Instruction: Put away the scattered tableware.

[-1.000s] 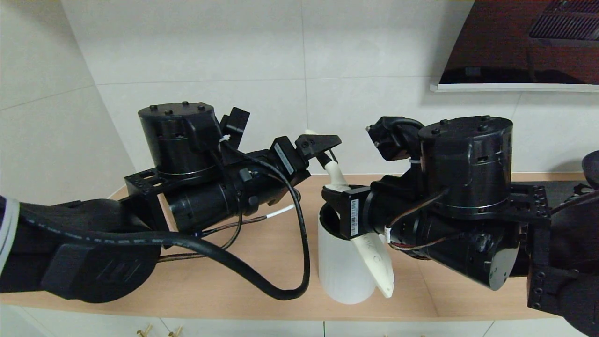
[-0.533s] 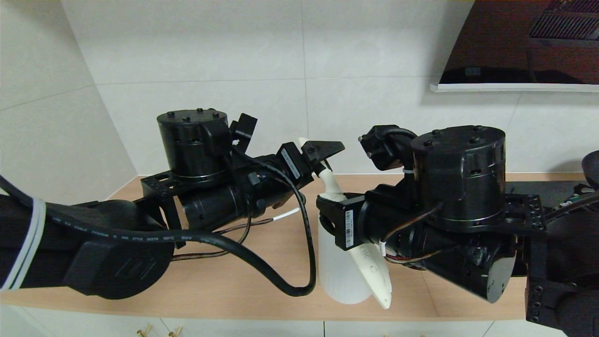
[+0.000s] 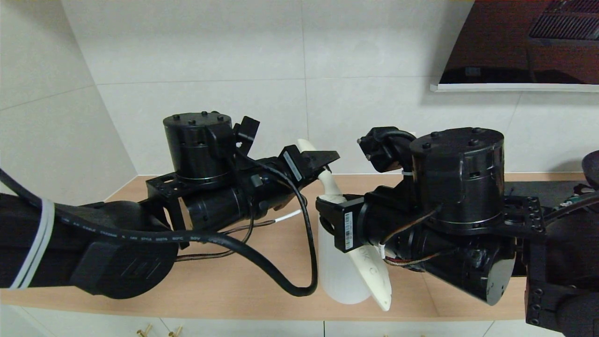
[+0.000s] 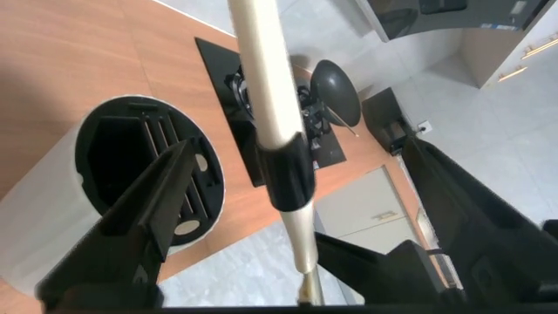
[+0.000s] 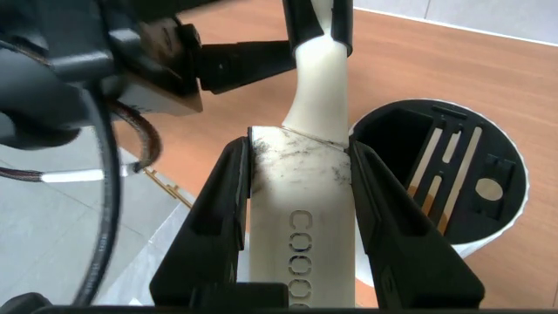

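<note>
Cream plastic spatula [image 3: 374, 276]: flat, rounded blade with dark scuffs and raised lettering, narrowing to a smooth round handle. It is held in the air, slanting. The blade end is low, in front of the holder and towards the counter's near edge. The handle rises back over the holder's mouth.

Right gripper [image 5: 301, 153]: the jaws are clamped on the blade's two edges.

Left gripper [image 4: 296, 144]: the jaws are spread wide to either side of the handle, with a clear gap on both sides. A black band [image 4: 288, 170] circles the handle there; I cannot tell what it is.

White cylindrical plastic holder [image 3: 339, 276]: finely ribbed wall and a black slotted insert. It stands upright on the light wood-grain counter [image 3: 210, 295]. The arms cover its upper part from the front.

Further right on the counter is a black flat slab [image 4: 218, 65] carrying a dark rounded object [image 4: 336, 87], too small to identify. Behind is a glossy white tiled wall [image 3: 234, 47]. A dark glass range hood [image 3: 524, 42] is cut off at the upper right.
</note>
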`<state>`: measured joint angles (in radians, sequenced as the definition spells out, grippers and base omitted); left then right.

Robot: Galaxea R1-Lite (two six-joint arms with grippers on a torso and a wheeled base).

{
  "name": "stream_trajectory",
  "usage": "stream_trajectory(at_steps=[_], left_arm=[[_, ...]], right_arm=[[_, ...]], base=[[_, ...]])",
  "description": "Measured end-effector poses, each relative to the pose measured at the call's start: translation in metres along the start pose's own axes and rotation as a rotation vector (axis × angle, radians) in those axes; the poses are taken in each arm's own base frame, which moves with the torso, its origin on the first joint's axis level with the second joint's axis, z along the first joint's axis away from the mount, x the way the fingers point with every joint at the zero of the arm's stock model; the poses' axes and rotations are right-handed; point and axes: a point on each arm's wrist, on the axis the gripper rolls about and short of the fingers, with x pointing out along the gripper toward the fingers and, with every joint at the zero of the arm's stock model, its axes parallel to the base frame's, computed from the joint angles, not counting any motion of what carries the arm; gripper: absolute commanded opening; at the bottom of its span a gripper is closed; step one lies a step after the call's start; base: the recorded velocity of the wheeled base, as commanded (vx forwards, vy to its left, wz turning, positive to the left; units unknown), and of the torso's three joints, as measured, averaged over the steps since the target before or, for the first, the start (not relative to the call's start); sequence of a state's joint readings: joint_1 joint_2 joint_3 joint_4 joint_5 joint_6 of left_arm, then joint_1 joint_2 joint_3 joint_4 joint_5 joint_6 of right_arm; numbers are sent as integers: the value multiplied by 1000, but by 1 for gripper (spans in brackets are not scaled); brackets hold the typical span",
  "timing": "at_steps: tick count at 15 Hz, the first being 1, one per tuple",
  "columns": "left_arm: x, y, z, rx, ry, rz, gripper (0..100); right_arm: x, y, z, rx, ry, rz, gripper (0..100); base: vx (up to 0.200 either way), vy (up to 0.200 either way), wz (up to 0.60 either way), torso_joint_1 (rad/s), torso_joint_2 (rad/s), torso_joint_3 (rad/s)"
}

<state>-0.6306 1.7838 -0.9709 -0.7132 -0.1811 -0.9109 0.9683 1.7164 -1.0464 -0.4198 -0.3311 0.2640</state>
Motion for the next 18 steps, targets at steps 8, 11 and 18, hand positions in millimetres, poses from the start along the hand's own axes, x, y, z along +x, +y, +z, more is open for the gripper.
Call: stream_trajectory(at_steps=[8, 11, 18], left_arm=[[0, 0, 0, -1, 3, -4, 0], [0, -1, 1, -2, 0, -9, 0], [0, -2, 2, -1, -4, -10, 0]], right_arm=[[-2, 3, -3, -2, 1, 10, 0], [-2, 3, -3, 1, -2, 10, 100], [-4, 3, 0, 9, -26, 17, 100]], base=[[0, 0, 0, 0, 0, 0], [0, 0, 0, 0, 0, 0], [0, 0, 0, 0, 0, 0]])
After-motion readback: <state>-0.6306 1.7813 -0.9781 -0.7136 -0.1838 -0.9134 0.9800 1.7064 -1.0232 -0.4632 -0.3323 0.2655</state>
